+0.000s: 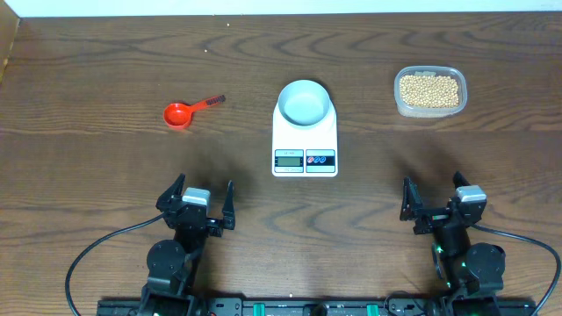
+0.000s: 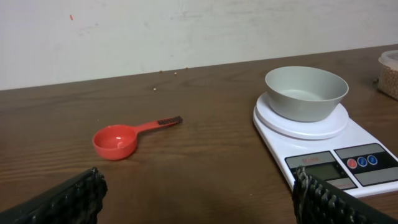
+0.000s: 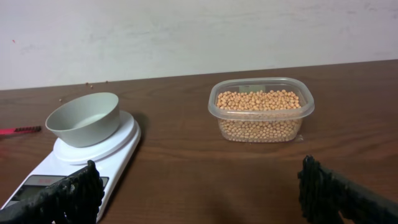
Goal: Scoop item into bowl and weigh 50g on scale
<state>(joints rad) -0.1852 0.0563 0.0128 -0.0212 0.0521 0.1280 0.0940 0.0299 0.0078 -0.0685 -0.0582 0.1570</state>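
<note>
**START STATE: NOTHING SCOOPED YET**

- Beans: all in clear tub, rear right.
- Bowl: empty, sits on scale, centre.
- Red scoop: rear left, untouched.
- L gripper, R gripper: both spread wide, holding nothing, at the near edge.
- Step, by my read: pre-grasp.
- Next: you need L arm on the scoop handle.

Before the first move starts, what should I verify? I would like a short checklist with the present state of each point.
1. Bowl sits on the scale: ok.
2. Bowl is empty: ok.
3. Scale display reads zero: cannot tell, digits too small.
4. Red scoop lies free, cup side up: ok.
5. Tub of beans has no lid: ok.
6. Left tool and right tool open, holding nothing: ok.
</note>
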